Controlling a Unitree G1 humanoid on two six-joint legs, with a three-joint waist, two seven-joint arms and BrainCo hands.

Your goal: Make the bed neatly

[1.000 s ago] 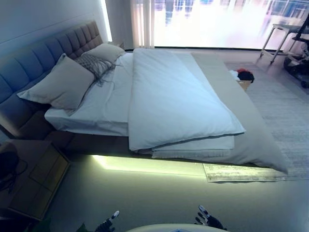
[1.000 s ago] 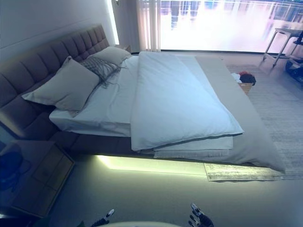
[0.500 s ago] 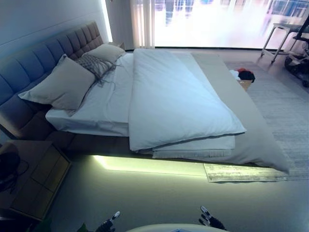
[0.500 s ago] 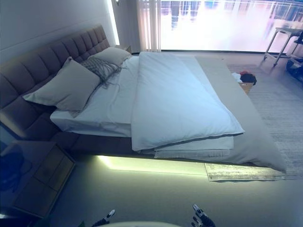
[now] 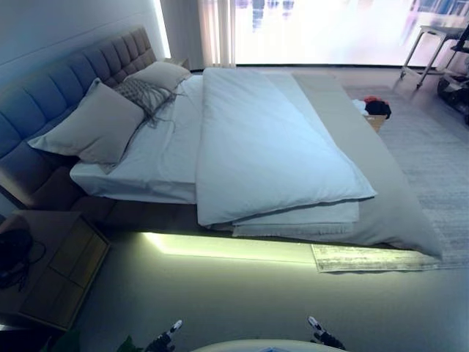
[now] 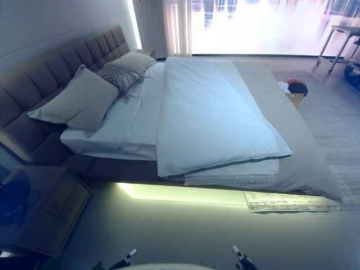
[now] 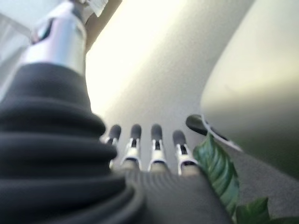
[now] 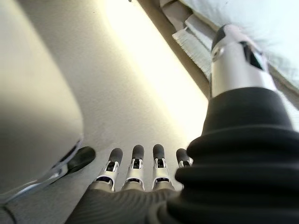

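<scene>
A low bed with a tufted headboard (image 5: 88,70) stands ahead. A pale blue duvet (image 5: 264,147) lies folded back over its middle, its near corner doubled over a second layer (image 5: 300,218). A bare white sheet (image 5: 157,150) shows beside it. A grey blanket (image 5: 396,213) hangs off the foot side. Two beige pillows (image 5: 91,125) and a patterned cushion (image 5: 143,94) lean at the head. My left hand (image 5: 165,339) and right hand (image 5: 322,337) hang well above the floor, far from the bed, fingers straight and empty in both wrist views (image 7: 145,149) (image 8: 140,165).
A wooden nightstand (image 5: 51,271) stands at the near left with a dark object (image 5: 11,253) on it. A rug (image 5: 432,169) lies past the bed with a small basket of clothes (image 5: 375,110). A stool (image 5: 425,51) stands at the far right. A plant leaf (image 7: 217,177) is by my left hand.
The whole picture has shifted slightly, so the camera has moved. My hands are still at the bottom edge. The bedding has not moved.
</scene>
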